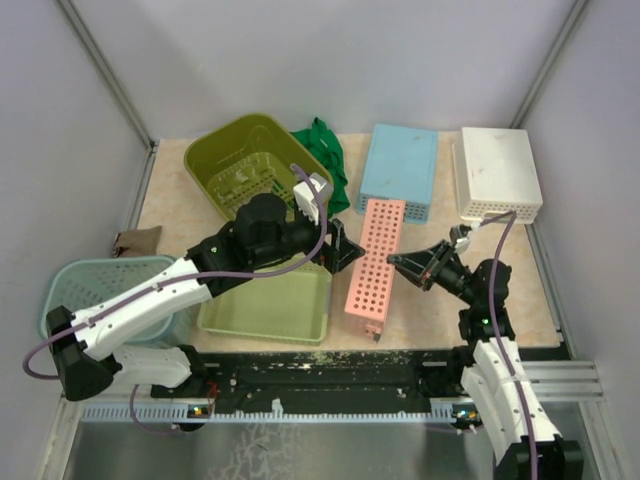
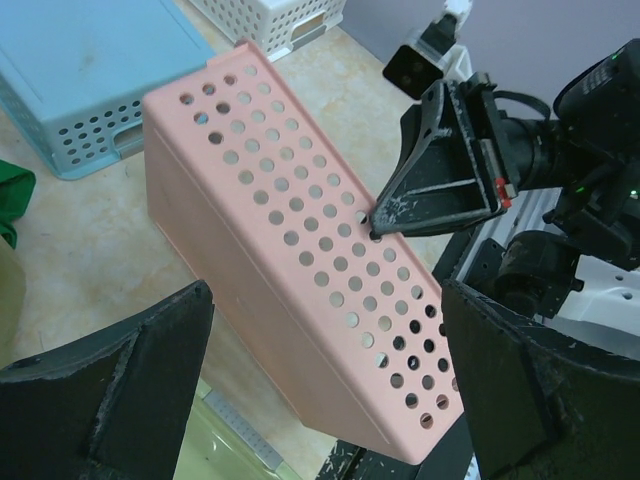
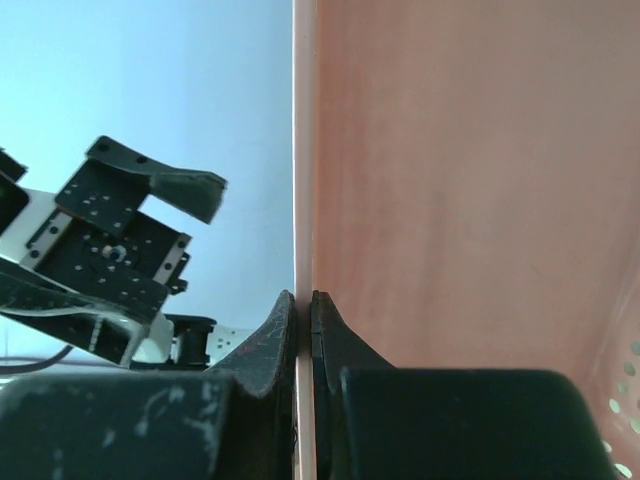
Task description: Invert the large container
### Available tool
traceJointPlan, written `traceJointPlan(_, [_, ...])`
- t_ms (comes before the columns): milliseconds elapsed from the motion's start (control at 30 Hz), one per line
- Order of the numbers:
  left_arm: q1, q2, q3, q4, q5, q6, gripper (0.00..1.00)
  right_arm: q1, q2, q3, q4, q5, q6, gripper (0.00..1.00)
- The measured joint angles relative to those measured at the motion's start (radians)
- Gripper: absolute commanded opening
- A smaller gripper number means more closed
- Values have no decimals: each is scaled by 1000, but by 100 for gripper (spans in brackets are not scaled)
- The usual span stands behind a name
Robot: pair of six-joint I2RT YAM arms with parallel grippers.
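Observation:
The long pink perforated container (image 1: pixel 375 255) lies in the middle of the table, tipped so that a perforated face shows from above. My right gripper (image 1: pixel 400 262) is shut on the thin edge of its upper wall; in the right wrist view the fingers (image 3: pixel 280 325) pinch that pink wall (image 3: pixel 450 180). My left gripper (image 1: pixel 340 245) is open just left of the container, not touching it. In the left wrist view its wide-apart jaws (image 2: pixel 325 310) frame the container's near end (image 2: pixel 300 250), with the right gripper (image 2: pixel 375 228) on the far side.
A tilted olive basket (image 1: pixel 250 165) and a green cloth (image 1: pixel 325 150) are at the back left. A light green tray (image 1: pixel 270 305) and a teal basket (image 1: pixel 100 290) sit near left. An overturned blue container (image 1: pixel 400 170) and a white one (image 1: pixel 498 172) are at the back right.

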Motion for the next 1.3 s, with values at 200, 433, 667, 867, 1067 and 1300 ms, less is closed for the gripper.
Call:
traceJointPlan(200, [0, 16, 0, 6, 21, 0, 100, 0, -3, -141, 132, -11, 84, 0])
traceJointPlan(433, [2, 20, 0, 8, 32, -1, 100, -32, -6, -187, 248, -42, 125, 0])
traceJointPlan(667, [2, 25, 0, 8, 37, 0, 100, -65, -18, -193, 261, -75, 129, 0])
traceJointPlan(867, [2, 25, 0, 8, 38, 0, 100, -76, -32, -87, -9, -88, -55, 0])
traceJointPlan(1067, [2, 25, 0, 8, 43, 0, 100, -85, 14, 142, -480, -6, -399, 0])
traceJointPlan(1300, [2, 27, -2, 10, 51, 0, 100, -123, 41, 209, -642, 0, -573, 14])
